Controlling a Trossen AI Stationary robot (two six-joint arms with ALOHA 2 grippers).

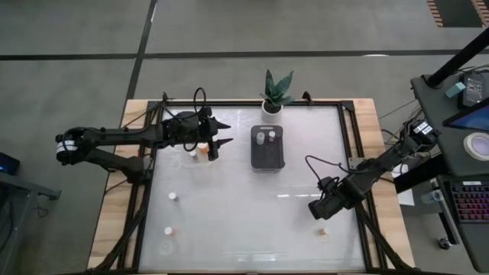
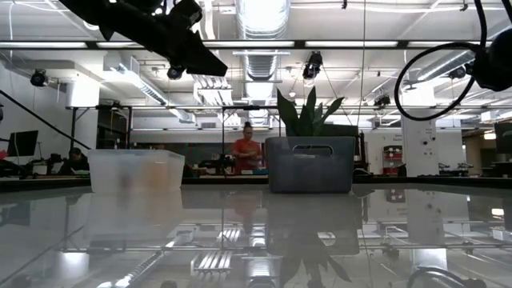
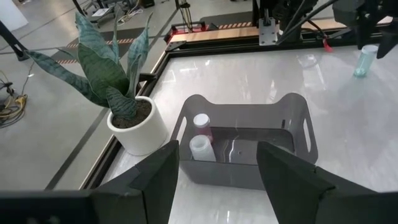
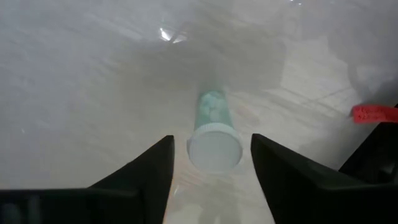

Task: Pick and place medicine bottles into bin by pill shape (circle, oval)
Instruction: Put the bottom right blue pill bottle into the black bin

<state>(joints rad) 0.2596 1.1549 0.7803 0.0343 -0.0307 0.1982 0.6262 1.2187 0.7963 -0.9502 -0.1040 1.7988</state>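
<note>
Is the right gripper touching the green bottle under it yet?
Apart. The right wrist view shows the green bottle standing between the right gripper's open fingers, with table showing on both sides.

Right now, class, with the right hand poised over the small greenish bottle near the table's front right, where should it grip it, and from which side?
Grip the greenish bottle across its round body just under the white cap, coming straight down from above. It appears to stand upright alone on the table, and the right hand is already open with a finger on either side, so probably only a short descent and close remain.

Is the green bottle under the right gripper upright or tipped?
Upright: the right wrist view looks down on the green bottle's round white cap, between the right gripper's open fingers.
</note>
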